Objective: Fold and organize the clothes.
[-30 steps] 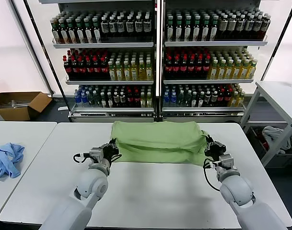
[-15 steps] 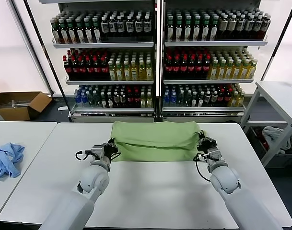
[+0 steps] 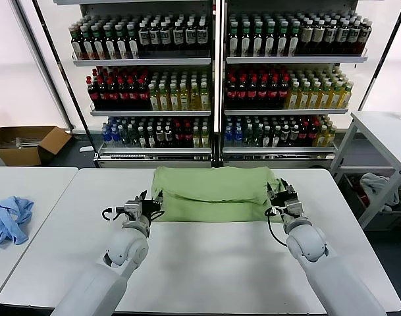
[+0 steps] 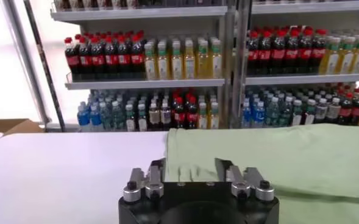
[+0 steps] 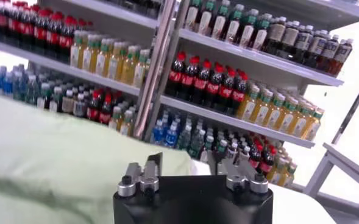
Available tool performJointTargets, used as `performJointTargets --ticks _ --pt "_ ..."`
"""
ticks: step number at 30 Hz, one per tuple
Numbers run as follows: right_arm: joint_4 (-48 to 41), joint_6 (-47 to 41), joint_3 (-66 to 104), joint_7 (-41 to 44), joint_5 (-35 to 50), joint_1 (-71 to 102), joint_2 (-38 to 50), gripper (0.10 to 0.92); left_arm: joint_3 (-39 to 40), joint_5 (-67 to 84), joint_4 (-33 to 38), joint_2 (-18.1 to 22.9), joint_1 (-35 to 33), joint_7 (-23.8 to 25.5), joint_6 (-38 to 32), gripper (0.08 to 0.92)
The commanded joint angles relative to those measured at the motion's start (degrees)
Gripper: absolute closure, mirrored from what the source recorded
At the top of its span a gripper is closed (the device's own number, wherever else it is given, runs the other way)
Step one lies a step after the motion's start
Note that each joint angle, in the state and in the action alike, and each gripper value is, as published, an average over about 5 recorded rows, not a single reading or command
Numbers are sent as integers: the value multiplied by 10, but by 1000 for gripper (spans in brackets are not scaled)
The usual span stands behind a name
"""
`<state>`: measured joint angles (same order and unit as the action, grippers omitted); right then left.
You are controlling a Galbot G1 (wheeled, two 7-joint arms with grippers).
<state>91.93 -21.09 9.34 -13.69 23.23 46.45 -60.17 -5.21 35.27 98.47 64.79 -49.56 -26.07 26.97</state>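
Observation:
The clothes, a light green shirt (image 3: 213,194), lie folded in a wide band across the far middle of the white table (image 3: 207,276). My left gripper (image 3: 149,203) sits at the shirt's left end. In the left wrist view the left gripper (image 4: 190,167) is open, and the shirt's edge (image 4: 277,161) lies on the table between and beyond its fingers. My right gripper (image 3: 277,196) sits at the shirt's right end. In the right wrist view the right gripper (image 5: 182,163) stands open, with the shirt (image 5: 57,155) spread just ahead of one finger. Neither gripper holds anything.
A light blue garment (image 3: 9,220) lies on a separate table at the far left. Shelves of bottles (image 3: 213,85) stand right behind the table. A cardboard box (image 3: 26,145) is on the floor at the left, and another table (image 3: 384,131) stands at the right.
Both grippers have opened and let go of the shirt's ends. The shirt has settled flatter on the table, and the right gripper has moved a little inward and away from me.

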Motion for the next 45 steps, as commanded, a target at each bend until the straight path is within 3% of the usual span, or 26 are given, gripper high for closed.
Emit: performJointTargets --ticks 1,6,14,23,45 --pt "21 -32 -1 -5 51 -11 -5 266 0 3 57 -7 -11 0 2 277" --pt "90 -39 30 -12 66 47 20 206 -13 18 107 -38 -66 6 5 185" --pt "195 0 108 -53 74 238 37 203 -40 47 149 -74 -155 45 21 177" --pt "163 51 147 -47 84 308 28 203 -41 47 83 -52 -147 50 -1 177" --pt "85 52 112 -25 79 215 1 224 -47 62 -17 -24 -90 54 -30 177"
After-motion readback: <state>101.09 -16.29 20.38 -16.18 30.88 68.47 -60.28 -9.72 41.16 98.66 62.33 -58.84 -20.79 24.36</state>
